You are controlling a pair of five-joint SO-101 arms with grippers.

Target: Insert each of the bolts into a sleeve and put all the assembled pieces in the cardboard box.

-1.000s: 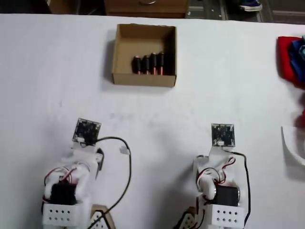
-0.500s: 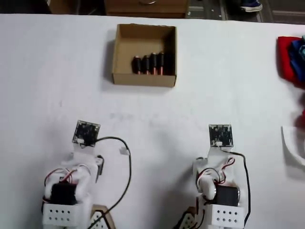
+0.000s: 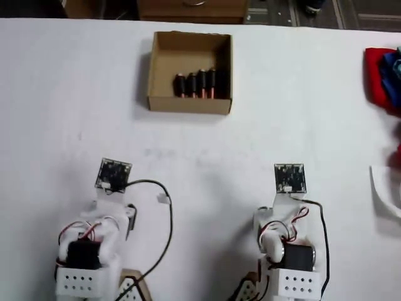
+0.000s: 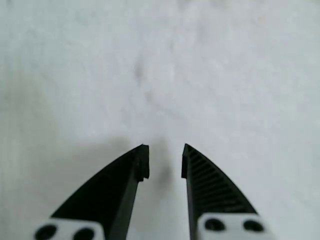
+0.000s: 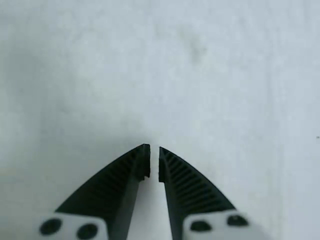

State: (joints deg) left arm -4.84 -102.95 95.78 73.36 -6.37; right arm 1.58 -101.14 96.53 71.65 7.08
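You have a shallow, brown cardboard box (image 3: 188, 104), open-topped, sitting flat at the far middle of the white table (image 3: 75, 94). Inside it, four small dark assembled pieces with coppery-red parts (image 3: 197, 84) lie side by side in a row, right of centre.

Robotics lab or workshop bench, plain white table (image 3: 62, 94) with two small desktop robot arms (image 3: 88, 251), bare circuit boards (image 3: 113, 174) and loose wiring (image 3: 170, 219), cardboard box (image 3: 188, 104), wooden cabinet (image 3: 191, 9) on the floor behind
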